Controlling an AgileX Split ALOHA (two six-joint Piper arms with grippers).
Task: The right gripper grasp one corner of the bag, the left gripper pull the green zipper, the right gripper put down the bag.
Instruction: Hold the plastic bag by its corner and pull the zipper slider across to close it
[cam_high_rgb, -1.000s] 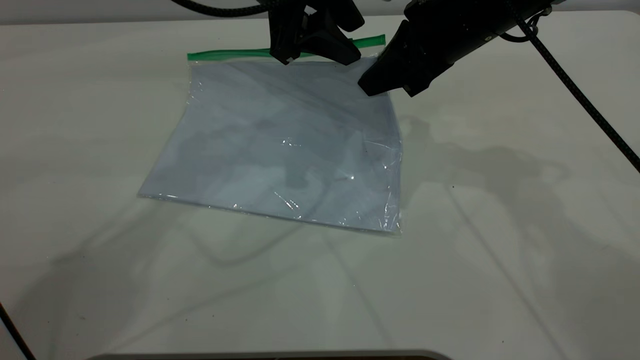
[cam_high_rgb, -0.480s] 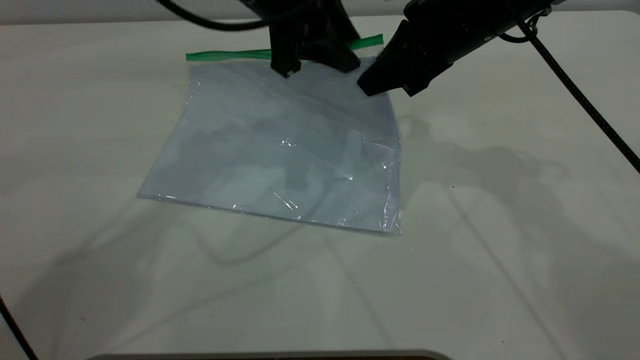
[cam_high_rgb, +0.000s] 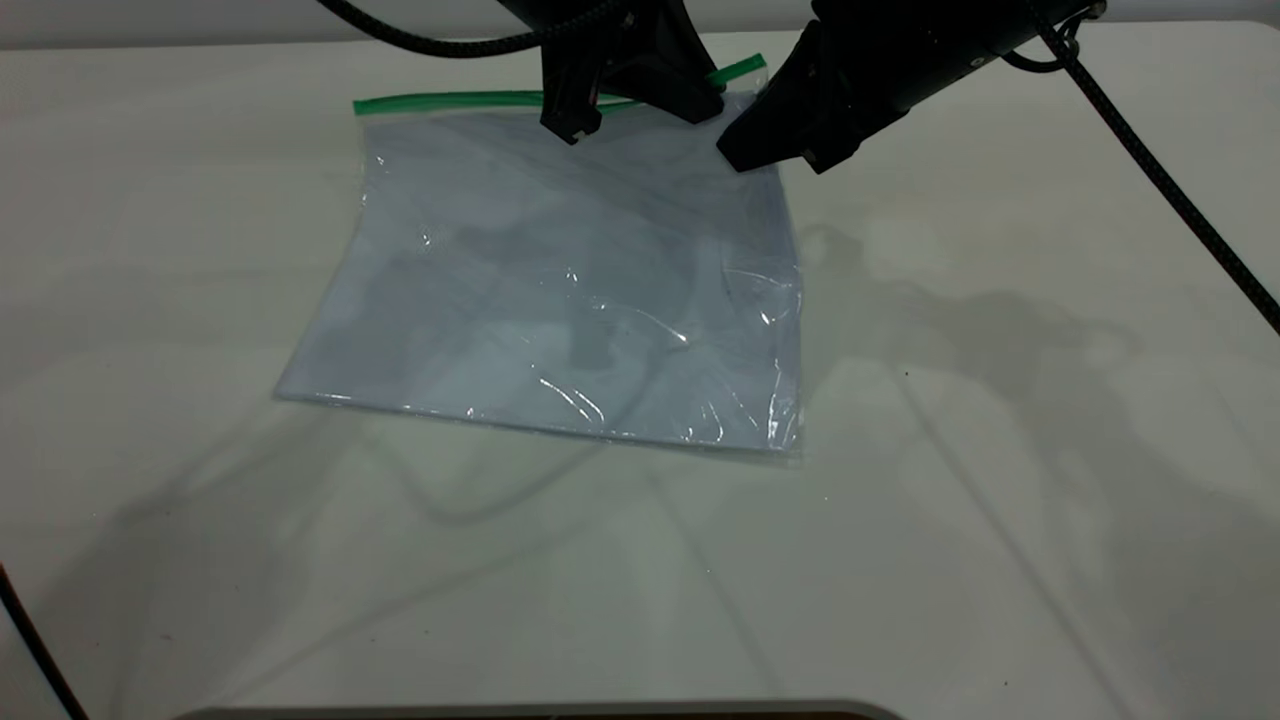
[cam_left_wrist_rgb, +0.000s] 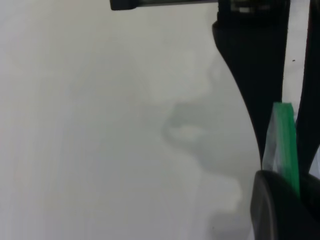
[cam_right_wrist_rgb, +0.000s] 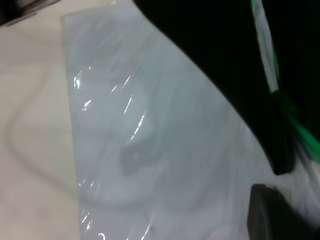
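The bag (cam_high_rgb: 560, 290) is a clear pouch with pale paper inside; its near edge lies on the white table (cam_high_rgb: 1000, 500) and its far edge is raised. The green zipper (cam_high_rgb: 450, 101) runs along that far edge. My right gripper (cam_high_rgb: 765, 150), bulky and black, is shut on the bag's far right corner and holds it up. My left gripper (cam_high_rgb: 625, 100) is shut on the green zipper near its right end. In the left wrist view the strip (cam_left_wrist_rgb: 286, 145) runs into the left gripper (cam_left_wrist_rgb: 287, 205). In the right wrist view the bag (cam_right_wrist_rgb: 150, 125) fills the frame beside the right gripper (cam_right_wrist_rgb: 272, 215).
A braided black cable (cam_high_rgb: 1160, 180) runs from the right arm across the table's right side. Another cable (cam_high_rgb: 430, 40) hangs behind the left arm. A grey edge (cam_high_rgb: 540, 712) shows at the table's front.
The bag's far edge has risen and the green strip has shifted left. The left gripper has settled lower onto the strip. The right gripper has lifted slightly with the corner.
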